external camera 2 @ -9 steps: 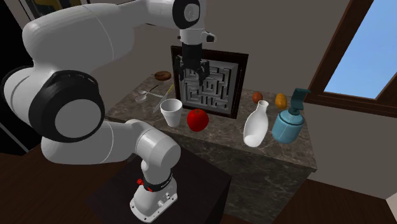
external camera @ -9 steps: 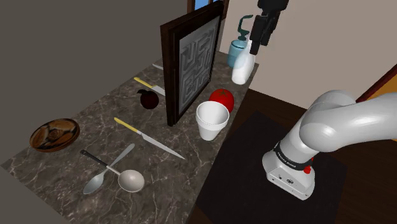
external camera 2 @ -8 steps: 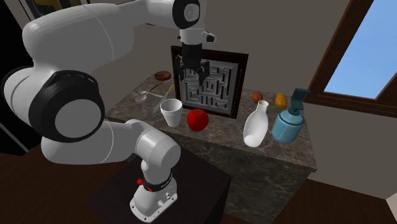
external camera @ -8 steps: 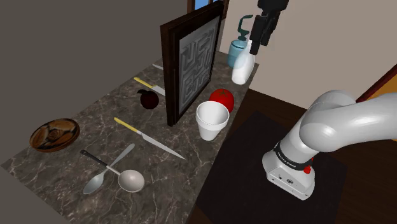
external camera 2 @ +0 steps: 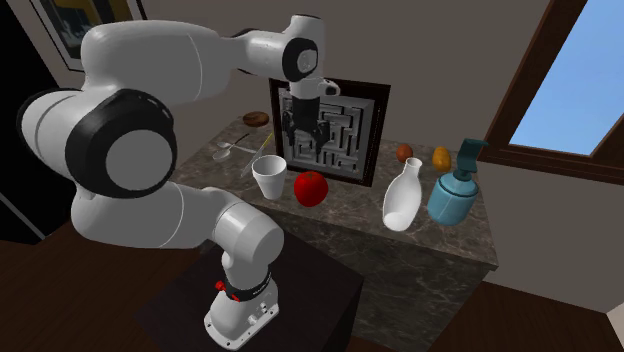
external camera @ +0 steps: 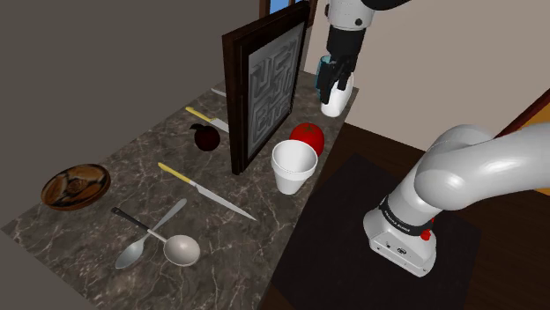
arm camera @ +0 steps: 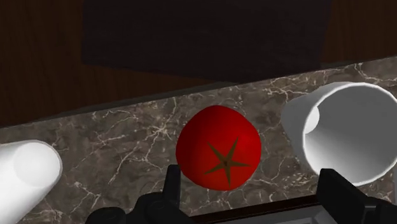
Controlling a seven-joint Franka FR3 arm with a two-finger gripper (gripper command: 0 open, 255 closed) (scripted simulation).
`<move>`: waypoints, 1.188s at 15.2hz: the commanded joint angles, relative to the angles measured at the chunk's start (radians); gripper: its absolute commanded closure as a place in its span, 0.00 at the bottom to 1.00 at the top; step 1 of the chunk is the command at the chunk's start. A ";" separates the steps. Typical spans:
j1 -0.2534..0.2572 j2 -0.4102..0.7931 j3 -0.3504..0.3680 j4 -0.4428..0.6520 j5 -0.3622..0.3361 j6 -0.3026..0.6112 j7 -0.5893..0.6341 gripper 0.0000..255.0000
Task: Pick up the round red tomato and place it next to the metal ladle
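The round red tomato (external camera: 308,136) rests on the dark marble counter (external camera: 167,150) between a white cup (external camera: 293,165) and a white vase (external camera: 336,99), in front of a framed maze panel (external camera: 264,88). My black gripper (external camera: 331,86) hangs well above it, pointing down. In the wrist view the tomato (arm camera: 219,147) lies ahead of the open gripper (arm camera: 254,194), closer to one finger (arm camera: 170,186), untouched. The metal ladle (external camera: 181,249) lies beside a spoon (external camera: 141,242) at the counter's near end in the shoulder view. In the second exterior view the gripper (external camera 2: 298,135) is above the tomato (external camera 2: 311,187).
A yellow-handled knife (external camera: 207,191) lies between the cup and the ladle. A dark apple (external camera: 206,136), a second knife (external camera: 207,119) and a wooden bowl (external camera: 75,187) sit further along. A blue bottle (external camera 2: 455,192) stands beside the vase (external camera 2: 400,200). The counter edge runs close to the tomato.
The arm has swung over and the gripper has dropped lower, moving toward the shoulder view's left until it hangs over the tomato. Nothing on the counter has moved.
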 commanded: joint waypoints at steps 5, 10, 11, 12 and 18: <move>-0.011 0.151 0.048 -0.074 0.007 0.222 0.070 0.00; -0.012 0.173 0.054 -0.123 0.008 0.293 0.075 0.00; -0.012 0.177 0.054 -0.135 0.008 0.308 0.075 0.00; -0.011 0.181 0.055 -0.146 0.009 0.323 0.075 0.00; -0.011 0.188 0.056 -0.162 0.009 0.347 0.075 0.00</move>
